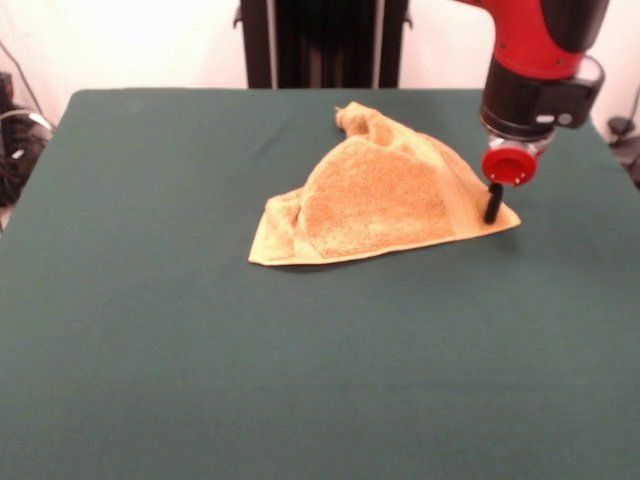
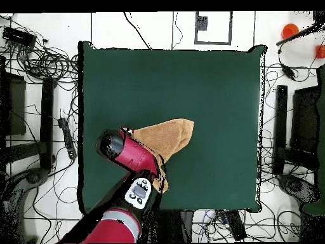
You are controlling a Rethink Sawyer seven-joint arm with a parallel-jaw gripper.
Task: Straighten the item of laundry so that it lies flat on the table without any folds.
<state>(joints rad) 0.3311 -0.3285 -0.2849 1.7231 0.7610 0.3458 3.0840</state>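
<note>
The item of laundry (image 1: 380, 195), a golden tan towel, lies doubled over on itself in a rough triangle on the green table (image 1: 200, 350). One end is bunched up at the far side and a flat corner points right. My gripper (image 1: 493, 205) stands low at that right corner, its black tip touching or just over the cloth below a red disc (image 1: 510, 165). In the overhead view the arm's red and black head (image 2: 114, 145) covers the gripper and the left end of the towel (image 2: 168, 136), which lies left of the middle of the table (image 2: 209, 82).
Cables and dark equipment lie on the floor all round the table in the overhead view, thickest at the left (image 2: 38, 76). An orange object (image 2: 290, 29) sits off the table at the top right. The arm's links (image 2: 136, 190) cross the table's lower left edge.
</note>
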